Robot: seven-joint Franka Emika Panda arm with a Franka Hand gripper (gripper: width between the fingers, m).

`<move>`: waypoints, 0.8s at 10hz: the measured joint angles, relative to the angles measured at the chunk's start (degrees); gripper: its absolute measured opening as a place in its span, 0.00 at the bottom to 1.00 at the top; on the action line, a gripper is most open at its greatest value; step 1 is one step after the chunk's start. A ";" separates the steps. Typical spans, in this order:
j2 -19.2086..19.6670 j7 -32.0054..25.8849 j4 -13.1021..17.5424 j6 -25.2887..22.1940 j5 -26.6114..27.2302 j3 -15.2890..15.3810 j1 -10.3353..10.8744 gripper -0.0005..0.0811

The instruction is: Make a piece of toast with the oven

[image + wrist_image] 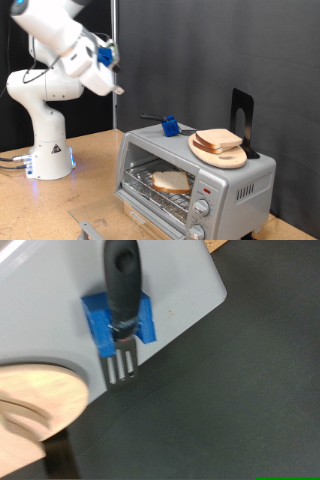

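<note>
Hovering high at the exterior view's upper left, well apart from the oven (pixel 195 180), our gripper (pixel 115 85) is carrying nothing that we can see, and we cannot tell whether the jaws are released or clenched, since they are too small there and are not showing in the wrist view. The toast (pixel 171 182) is already lying on the wire rack inside the oven, with the door looking open, so we are judging the loading as done and the closing or heating stage as in hand. The wrist camera is looking down on a fork-like tool (pixel 122 300) sitting in a blue holder (pixel 118 322) on the oven top, so any move there is calling for a careful descent. A stack of slices (pixel 218 141) is resting on a wooden plate (pixel 219 155) nearby. The door is cut off at the frame's bottom, and the knobs (pixel 201 208) are hard to read.
</note>
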 joint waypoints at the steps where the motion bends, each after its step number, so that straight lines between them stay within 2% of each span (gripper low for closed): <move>1: 0.89 -0.01 0.67 -0.63 -0.77 -1.45 -0.92 1.00; 4: 4.32 -0.05 3.55 -2.20 -2.98 -4.13 -2.46 1.00; 6: 7.24 -0.71 6.55 -5.80 -5.08 -5.64 -2.67 1.00; 7: 7.17 -0.70 6.34 -5.33 -4.90 -5.57 -2.66 1.00; 8: 7.24 2.81 6.31 -6.44 -4.32 -5.74 -2.70 1.00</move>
